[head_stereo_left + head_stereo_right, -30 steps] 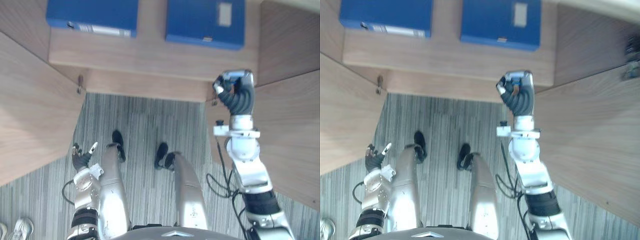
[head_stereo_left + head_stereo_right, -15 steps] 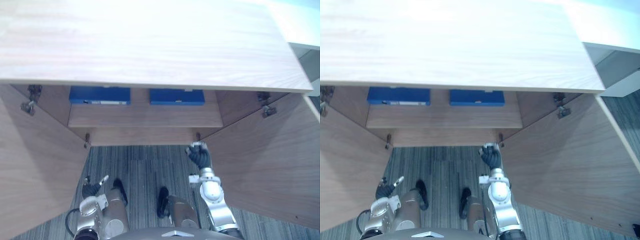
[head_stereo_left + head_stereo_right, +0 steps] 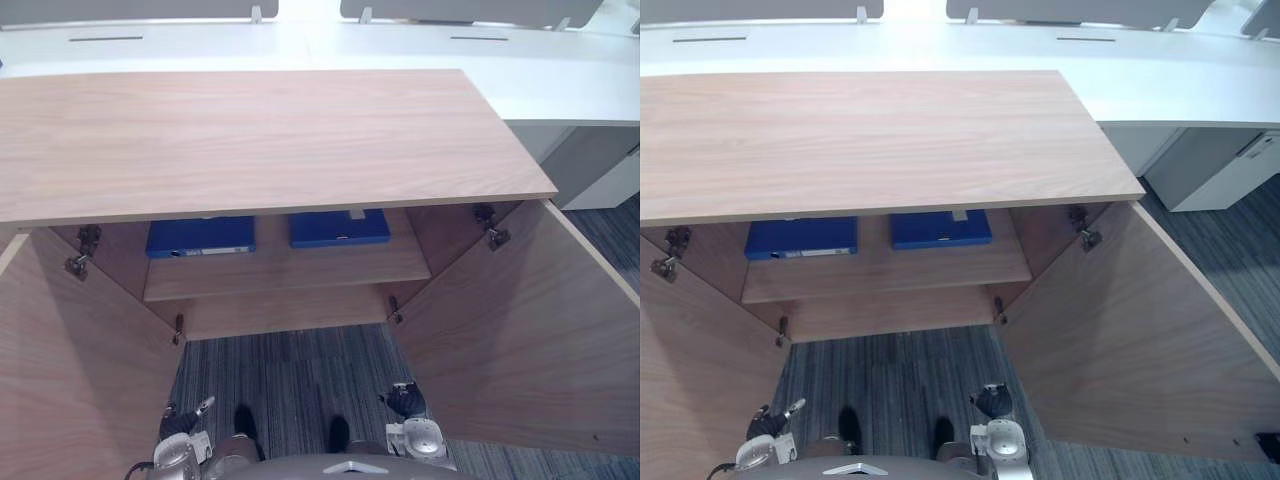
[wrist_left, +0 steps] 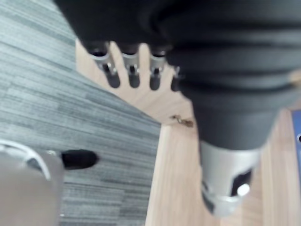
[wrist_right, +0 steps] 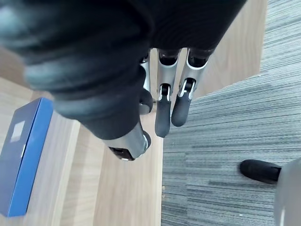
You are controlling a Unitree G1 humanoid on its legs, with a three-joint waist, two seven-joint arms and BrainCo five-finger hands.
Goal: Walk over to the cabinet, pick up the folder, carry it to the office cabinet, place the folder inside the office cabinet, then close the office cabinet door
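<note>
Facing the open office cabinet [image 3: 250, 140] with empty hands
Left folder [image 3: 200, 237] and right folder [image 3: 338, 229] lie on its shelf [image 3: 290, 275]; left hand [image 3: 180, 425] and right hand [image 3: 405, 400] hang loose-fingered. A glancing push might leave the right door [image 3: 520, 340] ajar.

Shelf [image 3: 290, 272] at 12 o'clock bears left folder [image 3: 200, 238] beside right folder [image 3: 340, 229] — left door [image 3: 70, 370] at 9, right door [image 3: 520, 340] at 3.

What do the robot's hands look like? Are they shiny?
The left hand and right hand both have silver fingers with dark rounded tips. A black ribbed cover wraps the back of each hand and wrist. The arms are silver-grey.
</note>
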